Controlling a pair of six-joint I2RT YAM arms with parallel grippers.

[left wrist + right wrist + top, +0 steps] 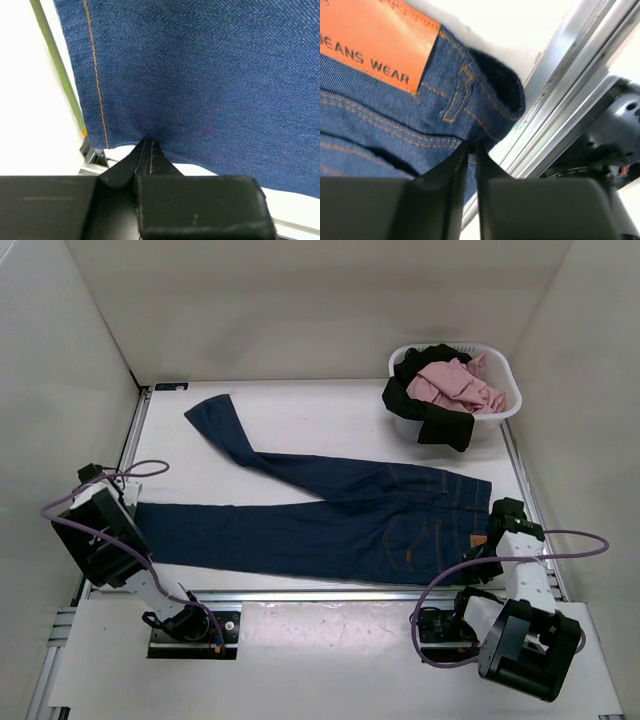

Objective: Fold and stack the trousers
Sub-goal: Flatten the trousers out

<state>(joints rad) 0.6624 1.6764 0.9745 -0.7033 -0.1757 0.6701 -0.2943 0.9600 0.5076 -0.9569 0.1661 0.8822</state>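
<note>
Across the tabletop (300, 405) the trousers (330, 525) lie flat along the near edge, waist at the right, one leg bent toward the far left corner — left hand (147, 146) clamped tight on the near leg's hem, right hand (470, 150) pinching the waistband.

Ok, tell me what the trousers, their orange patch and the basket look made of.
The trousers look like denim, probably cotton. They are matte dark blue, with a fine diagonal weave and tan stitching in the wrist views. The patch is orange leather or an imitation, smooth, with stamped lettering and a stitched edge. The basket seems to be white plastic, going by its thin moulded rim.
</note>
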